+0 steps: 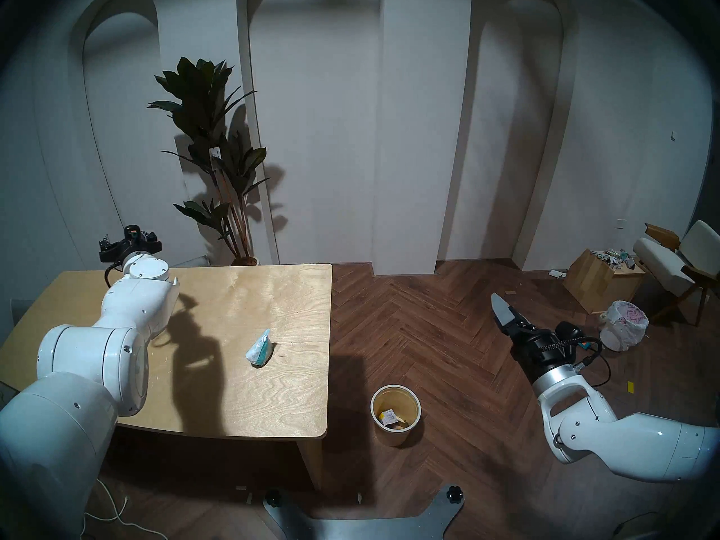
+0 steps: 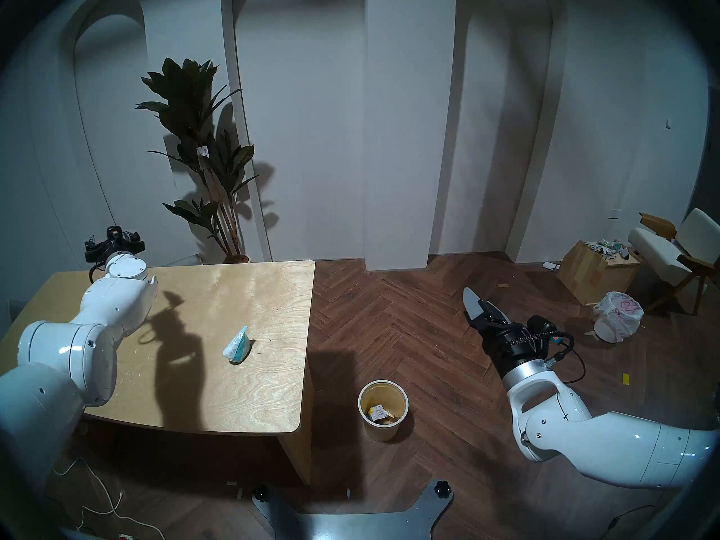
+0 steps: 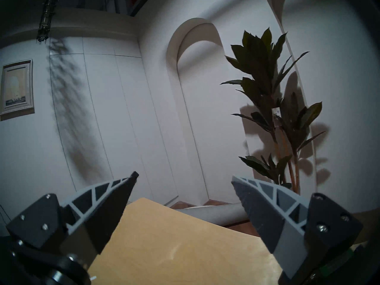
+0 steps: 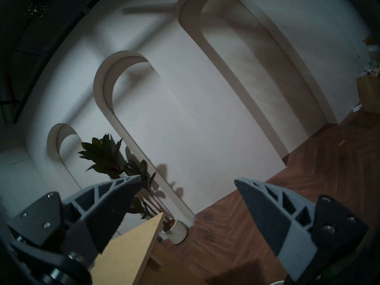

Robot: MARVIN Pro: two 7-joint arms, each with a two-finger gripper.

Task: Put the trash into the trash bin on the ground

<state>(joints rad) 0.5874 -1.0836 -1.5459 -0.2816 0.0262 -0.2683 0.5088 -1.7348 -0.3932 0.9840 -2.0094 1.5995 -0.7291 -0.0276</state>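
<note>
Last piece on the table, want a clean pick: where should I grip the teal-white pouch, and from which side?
My call: take the teal-white pouch across its fuller lower body, coming straight down from above. It lies alone on the table, tapering to a thin peak pointing up and away, which would likely slip. Set the open left gripper across the narrow width.

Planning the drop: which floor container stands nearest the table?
The round cream-yellow bin, just off the table's corner; the bag-lined white bin and wooden box sit far right.

Dim white arched walls (image 1: 424, 138), herringbone wood floor (image 1: 448, 352), pale plywood table (image 1: 272, 293), potted plant (image 1: 218, 157).
</note>
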